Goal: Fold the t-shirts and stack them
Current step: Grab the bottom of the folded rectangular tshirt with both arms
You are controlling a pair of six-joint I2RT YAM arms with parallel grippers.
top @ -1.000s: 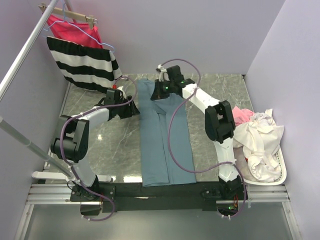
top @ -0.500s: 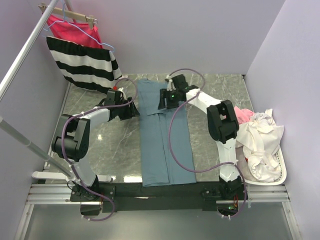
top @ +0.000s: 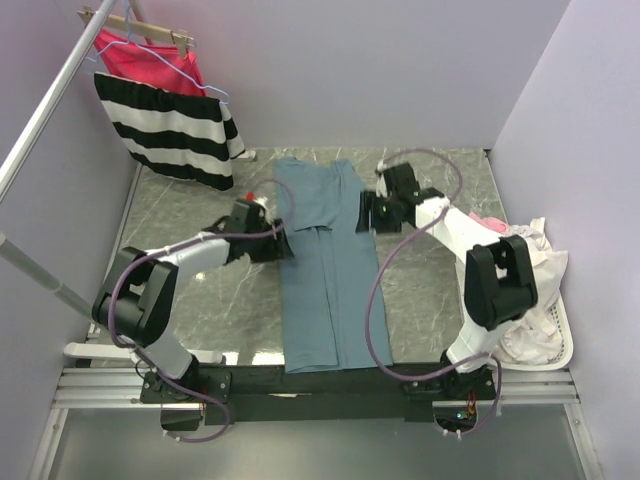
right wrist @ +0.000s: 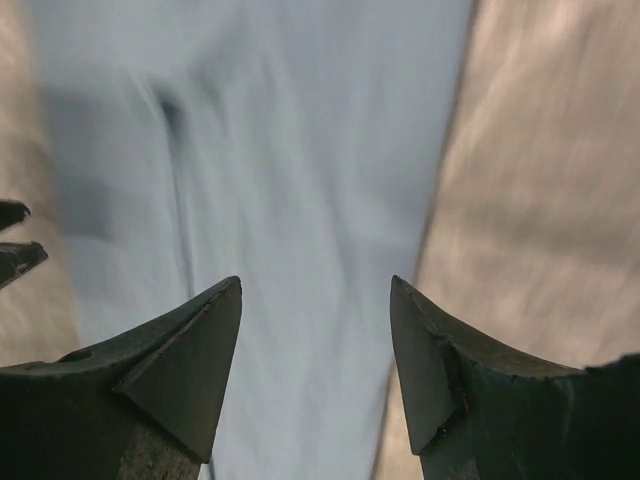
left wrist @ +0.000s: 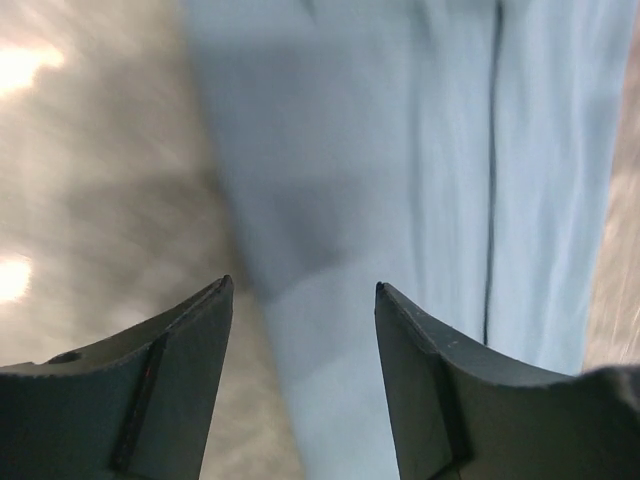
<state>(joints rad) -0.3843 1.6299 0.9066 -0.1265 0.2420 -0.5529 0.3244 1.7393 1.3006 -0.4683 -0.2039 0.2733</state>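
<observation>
- The table (top: 440, 185) has a grey-green marbled top with a slight sheen. Bright patches of reflected light show on it in the left wrist view.
- Pale lilac walls (top: 400, 70) close the space in at the far side and at the right.
- The slate-blue t-shirt (top: 320, 290) lies flat on the marble, folded into a long narrow strip. It runs from the far middle of the table to the near edge, with a lengthwise fold line down it.
- The left gripper (top: 283, 243) sits low at the strip's left edge, about a third of the way in from the far end. In its wrist view the left gripper (left wrist: 300, 290) has its fingers spread wide and is grasping nothing. The t-shirt (left wrist: 400, 150) and bare marble lie below it.
- The right gripper (top: 362, 213) is at the strip's right edge, a little farther back. In its own view the right gripper (right wrist: 315, 285) is likewise released and empty, over the t-shirt (right wrist: 300, 130) and close to its right border.
- At the far left a metal rail (top: 50, 100) slants across the corner. A wooden hanger (top: 140, 28) there carries a red-pink garment (top: 150, 60) above a black-and-white striped garment (top: 165, 125), whose hem hangs over the table's far left corner.
- A white basket (top: 565, 340) stands at the table's right side, heaped with white and pink cloth (top: 520, 270).
- A black strip (top: 320, 382) lines the near edge of the table, where the arm bases are fixed.
</observation>
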